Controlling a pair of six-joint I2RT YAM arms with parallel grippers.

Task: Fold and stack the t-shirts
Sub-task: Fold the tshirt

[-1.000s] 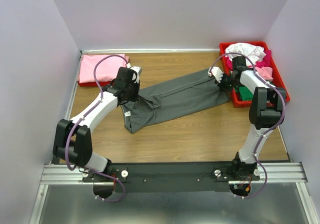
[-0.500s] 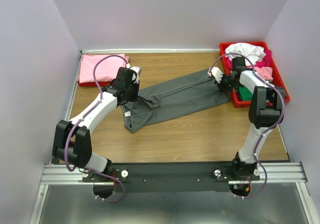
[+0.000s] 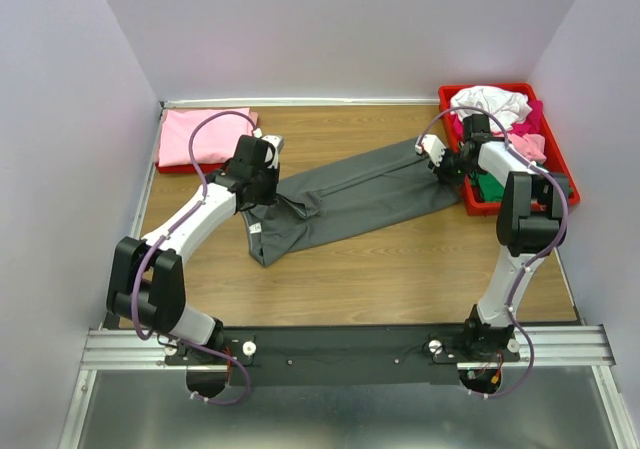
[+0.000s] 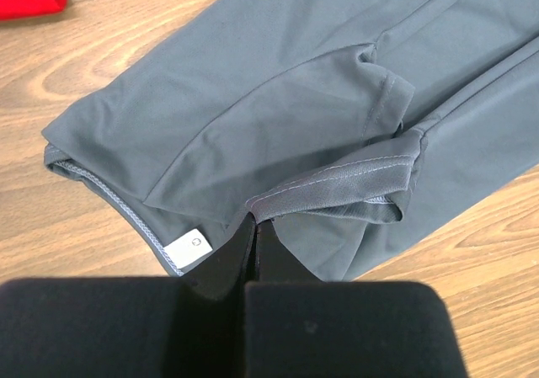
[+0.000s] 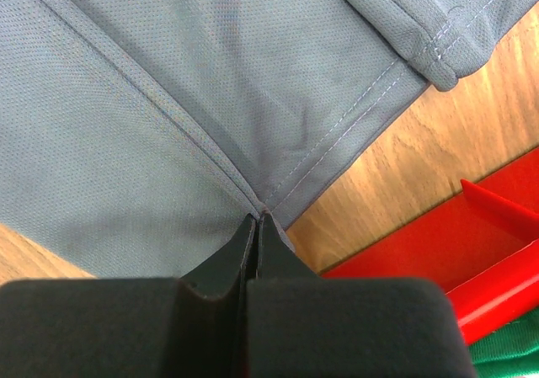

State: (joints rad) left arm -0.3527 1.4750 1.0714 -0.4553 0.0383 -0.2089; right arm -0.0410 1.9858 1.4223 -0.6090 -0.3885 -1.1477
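The dark grey t-shirt (image 3: pixel 350 197) lies flat on the desk (image 3: pixel 400 269), drawn into a long diagonal band from the left front toward the far right. It is thin, soft knit: light, limp, sure to sag and crease wherever it is unsupported, and likely to slide easily over the smooth wood. Stitched hems and seams give the firmest hold; a pinch in open cloth would only bunch it. Its white neck label (image 4: pixel 192 245) sits at the near left end.

The left fingers (image 4: pixel 248 231) are closed tight on a sleeve hem there. The right fingers (image 5: pixel 251 226) are pressed together on the seam at the shirt's other end, just beside the red tray (image 3: pixel 568 187) that holds unfolded shirts (image 3: pixel 490 99). A folded pink t-shirt (image 3: pixel 205 134) lies at the far left.
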